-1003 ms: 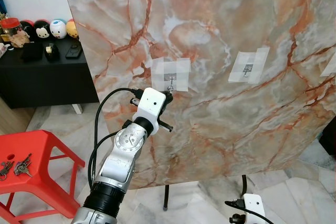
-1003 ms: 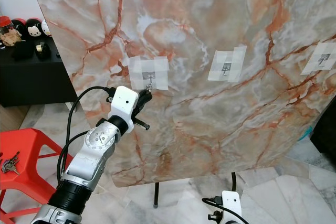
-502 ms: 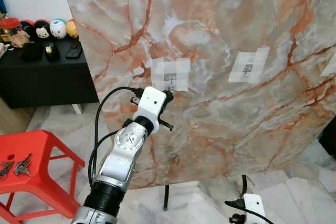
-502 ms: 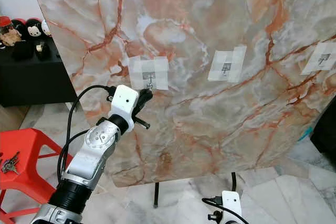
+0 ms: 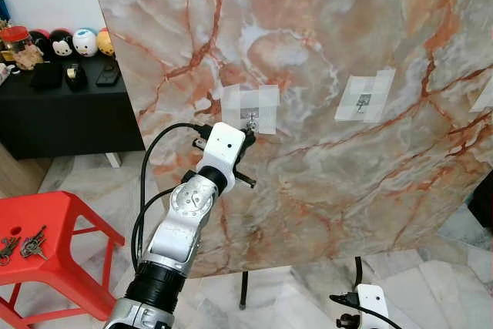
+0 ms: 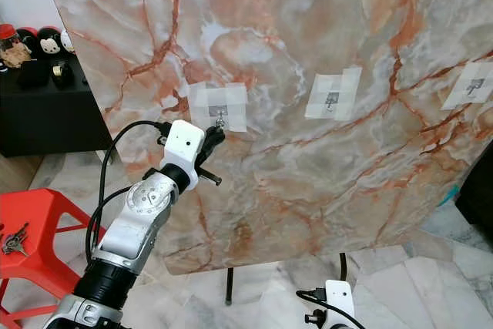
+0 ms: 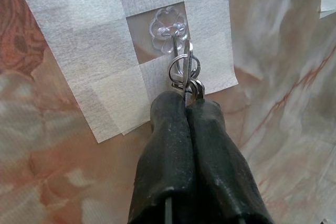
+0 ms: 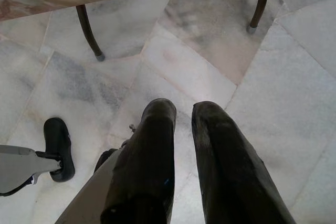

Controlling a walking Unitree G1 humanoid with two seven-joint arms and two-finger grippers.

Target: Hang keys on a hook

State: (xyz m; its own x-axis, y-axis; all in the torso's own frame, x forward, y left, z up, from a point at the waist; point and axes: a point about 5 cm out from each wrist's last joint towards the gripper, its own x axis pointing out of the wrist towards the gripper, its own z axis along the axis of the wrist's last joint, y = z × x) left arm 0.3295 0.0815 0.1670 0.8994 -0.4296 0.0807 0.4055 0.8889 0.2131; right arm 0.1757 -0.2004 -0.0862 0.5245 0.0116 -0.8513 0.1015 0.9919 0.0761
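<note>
A clear plastic hook (image 7: 168, 29) is taped to an upright marble-patterned board (image 5: 308, 52). My left gripper (image 7: 186, 100) is raised against the board just below that hook (image 5: 250, 118). Its fingers are shut on a small bunch of keys (image 7: 184, 73). The metal key ring lies up against the hook's lower prong; whether it is threaded over the prong I cannot tell. My right gripper (image 8: 184, 109) hangs low over the marble floor. Its two black fingers stand a little apart with nothing between them.
Two more taped hooks (image 5: 363, 101) (image 6: 475, 82) sit further right on the board. A red plastic stool (image 5: 54, 217) at the lower left carries other keys (image 5: 23, 244). A black cabinet (image 5: 69, 109) with plush toys stands behind it. The board's thin legs (image 8: 86, 30) rest on the floor.
My left gripper has crept slightly up and closer to the hook with the keys still in it. The right arm has not moved.
</note>
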